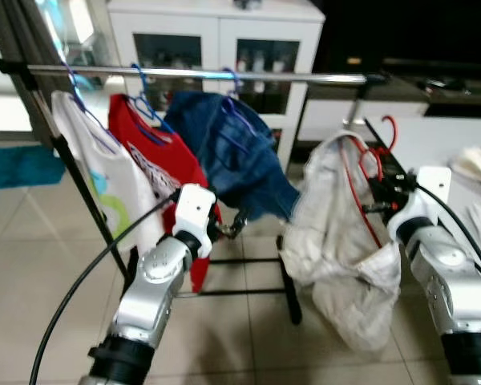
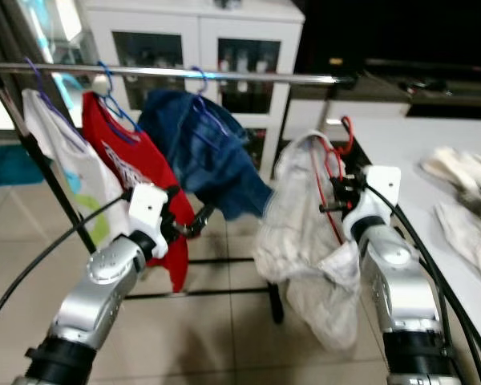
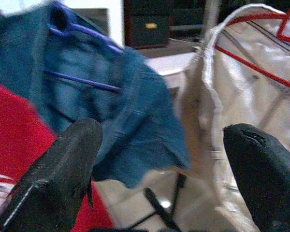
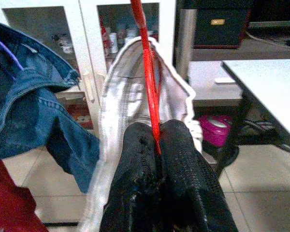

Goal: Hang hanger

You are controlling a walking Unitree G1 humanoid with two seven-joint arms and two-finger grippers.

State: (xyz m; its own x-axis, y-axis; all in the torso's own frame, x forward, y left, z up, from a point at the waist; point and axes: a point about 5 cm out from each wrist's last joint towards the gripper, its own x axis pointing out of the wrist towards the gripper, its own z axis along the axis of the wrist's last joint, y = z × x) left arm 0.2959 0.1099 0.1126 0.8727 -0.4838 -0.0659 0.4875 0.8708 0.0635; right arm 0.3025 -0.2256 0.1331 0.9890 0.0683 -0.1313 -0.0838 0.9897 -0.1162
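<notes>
Hanger [image 4: 147, 72] (red) in right gripper [image 4: 158, 145]

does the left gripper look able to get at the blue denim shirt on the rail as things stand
Probably yes: the left gripper is open just below the blue denim shirt, with nothing between them; the red shirt hangs beside.

The horizontal metal rail of the clothes rack [image 1: 305, 78] is lying bare along its right stretch, up to the end post, giving room for a hook. Its left part is being taken up by a white printed T-shirt [image 1: 96, 172], a red T-shirt [image 1: 148, 156] and a blue denim shirt [image 1: 224, 148] on blue-purple hangers. The pale grey garment on the red wire hanger [image 2: 337, 156] is being held by the right gripper below the rail, not narrowing the gap. The white tabletop [image 2: 433, 136] is crowding the right side.
</notes>
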